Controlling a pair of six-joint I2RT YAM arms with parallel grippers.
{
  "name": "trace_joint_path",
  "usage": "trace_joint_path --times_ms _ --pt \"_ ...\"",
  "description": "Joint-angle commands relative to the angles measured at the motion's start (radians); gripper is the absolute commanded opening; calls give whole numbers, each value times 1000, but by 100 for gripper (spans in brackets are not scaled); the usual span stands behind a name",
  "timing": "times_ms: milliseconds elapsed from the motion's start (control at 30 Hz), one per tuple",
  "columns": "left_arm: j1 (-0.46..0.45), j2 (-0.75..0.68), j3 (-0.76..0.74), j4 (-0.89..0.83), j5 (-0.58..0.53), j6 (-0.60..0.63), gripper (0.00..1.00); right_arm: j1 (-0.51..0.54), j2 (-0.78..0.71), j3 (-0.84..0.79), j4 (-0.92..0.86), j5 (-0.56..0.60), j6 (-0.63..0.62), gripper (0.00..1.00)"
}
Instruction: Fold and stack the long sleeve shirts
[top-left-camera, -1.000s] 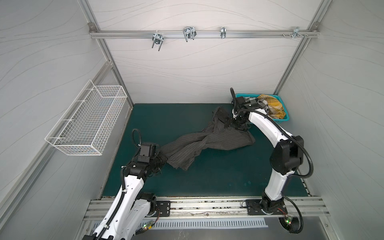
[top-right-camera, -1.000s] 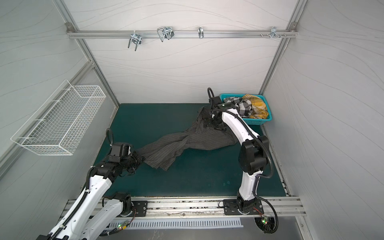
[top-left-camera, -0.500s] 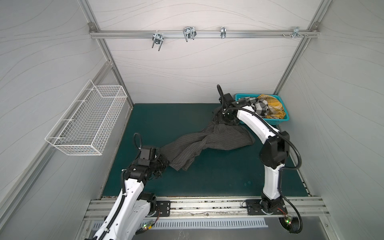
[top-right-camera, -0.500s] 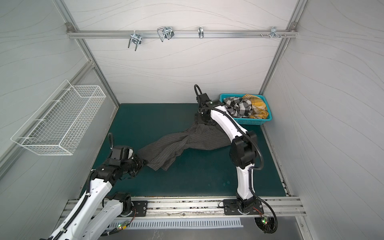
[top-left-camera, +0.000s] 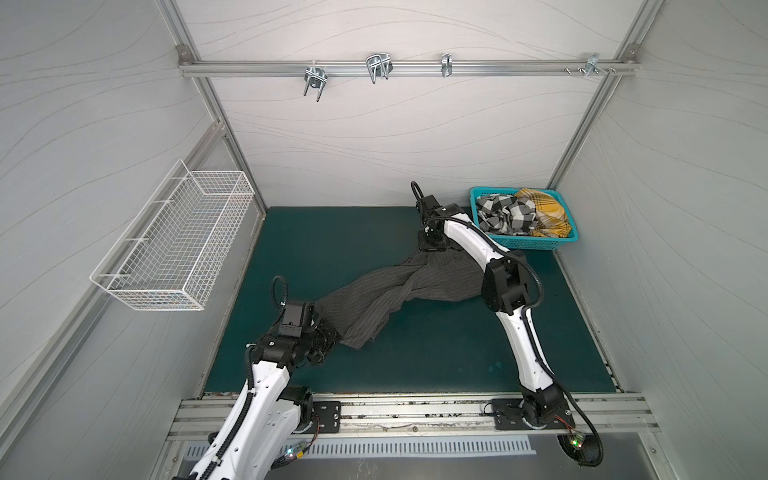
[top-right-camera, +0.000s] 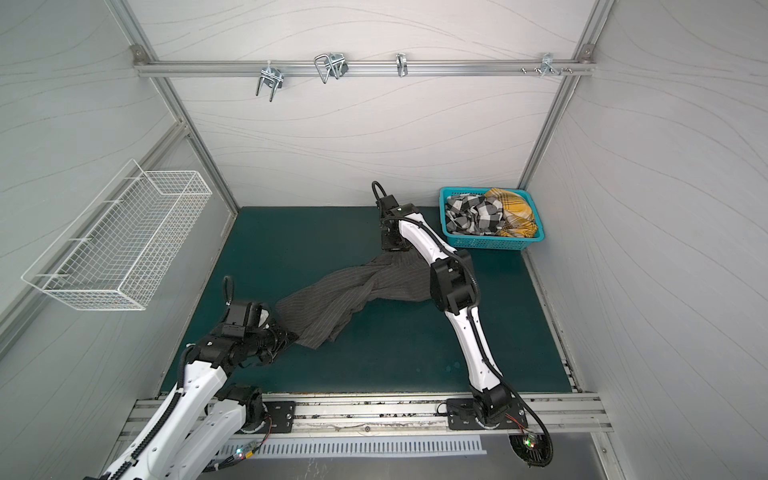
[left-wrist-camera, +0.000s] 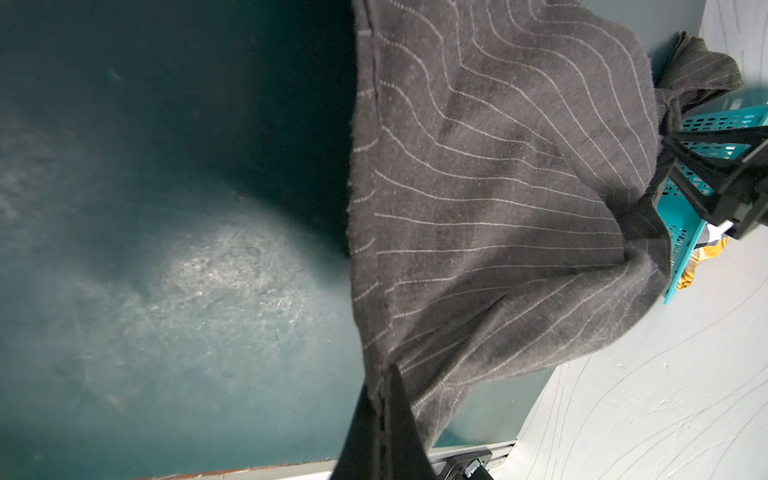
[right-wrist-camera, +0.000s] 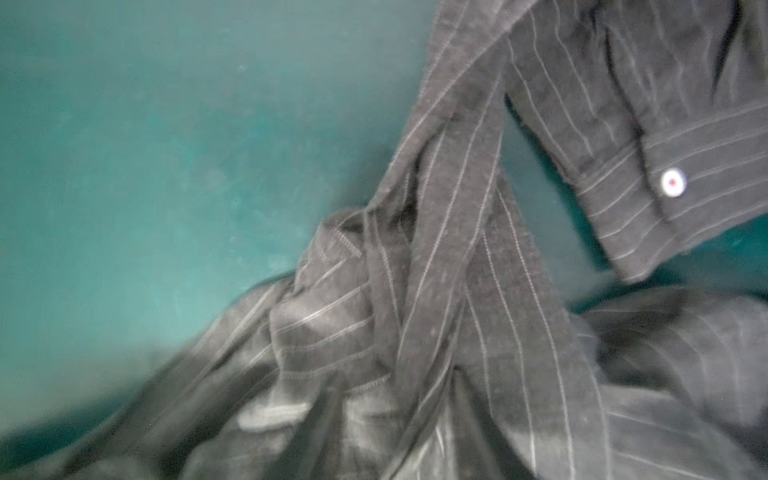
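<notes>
White walls (top-left-camera: 374, 145) closed the cell on three sides, with a wire basket (top-left-camera: 174, 245) hung at 9 o'clock. The green surface (top-left-camera: 415, 365) carried one shirt (top-left-camera: 374, 299), twisted like a rope. Its long axis ran from 8 o'clock to 1 o'clock in both top views. A teal basket (top-left-camera: 532, 243) stood in the 2 o'clock corner, holding a checked shirt (top-left-camera: 505, 214) and a yellow shirt (top-left-camera: 544, 212), both unfolded.

The left gripper (top-left-camera: 328, 332) was clamped on the shirt's near hem at 8 o'clock, the cloth sloping away from it. The right gripper (top-left-camera: 430, 247) pointed down at the far end, at 1 o'clock. Whether it held cloth could not be told. Spreading the shirt flat likely turned on that far end, which lay nearer the right arm. A white cuff button (right-wrist-camera: 673, 182) showed in the right wrist view.
</notes>
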Motion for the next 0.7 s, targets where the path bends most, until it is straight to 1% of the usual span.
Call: trace_joint_path --times_ms 0,33,100,233,300,400,500,567,667 --pt "1 -9 24 -6 -7 18 0 -25 20 27 -63 16 8 21" --pt "1 -4 24 0 -14 18 0 -38 10 27 -67 12 13 10" --pt "1 18 34 21 -27 20 0 -58 -23 17 -65 7 16 0" --pt "14 113 125 62 -18 15 0 -107 -173 -30 -71 -3 8 0" --pt "14 175 200 57 -3 30 0 -133 -282 -111 -65 -6 8 0" --pt "17 251 311 9 3 78 0 -177 -523 -356 -7 -34 20 0" --pt "23 318 355 11 30 118 0 -229 -782 -662 84 -118 70 0" --pt "31 365 357 27 88 126 0 -249 -924 -848 125 -178 117 0" --pt "35 436 329 69 215 128 0 -252 -1109 -1119 211 -246 200 0"
